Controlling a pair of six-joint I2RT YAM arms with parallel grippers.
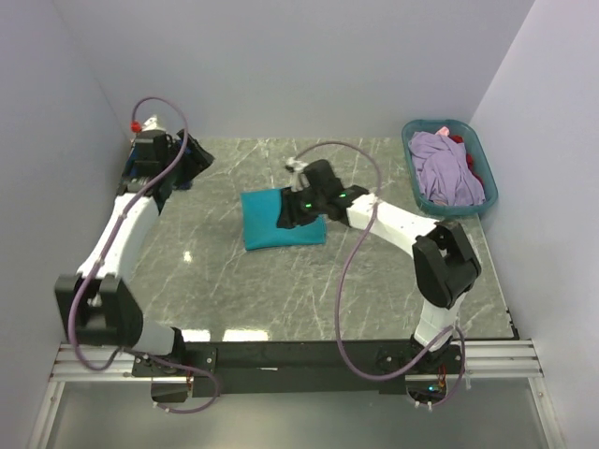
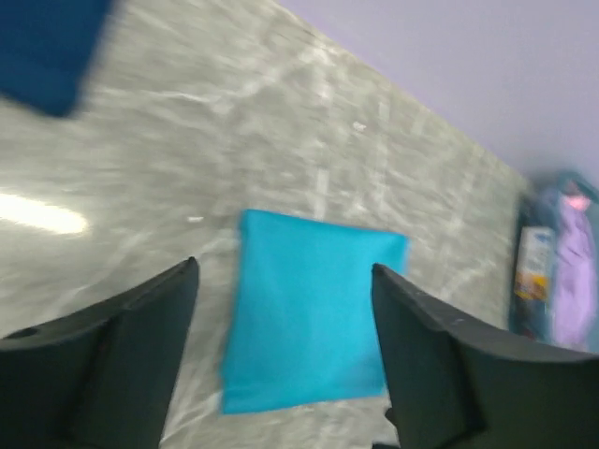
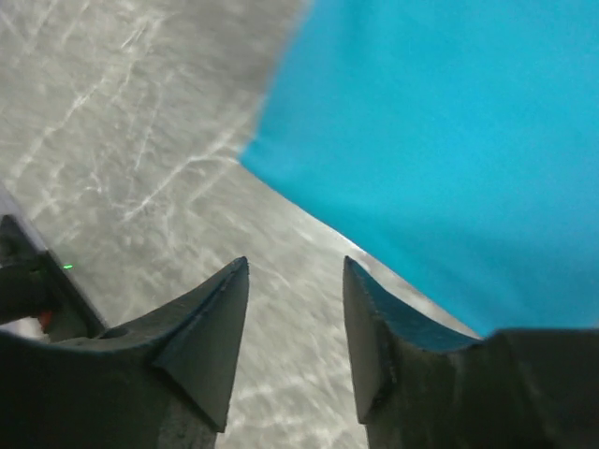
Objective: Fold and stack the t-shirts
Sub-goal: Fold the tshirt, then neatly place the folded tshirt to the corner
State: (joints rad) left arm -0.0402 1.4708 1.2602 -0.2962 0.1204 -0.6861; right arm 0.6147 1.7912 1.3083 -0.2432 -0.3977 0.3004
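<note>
The folded t-shirt [image 1: 271, 223] is plain turquoise, the table [image 1: 215, 281] grey with white marble veining. The laundry basket [image 1: 410, 161] is teal, holding a lavender t-shirt [image 1: 447, 170] and a red t-shirt [image 1: 457, 139].

Grey veined table [image 1: 234, 290]. A folded teal t-shirt [image 1: 267, 224] lay flat on it beneath my right claw [image 3: 295, 281]; a teal basket [image 1: 409, 164] stood well off to that claw's right.

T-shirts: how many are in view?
4: teal one folded at centre, navy one at far left, lavender one and red one in the basket; more may hide there.
</note>
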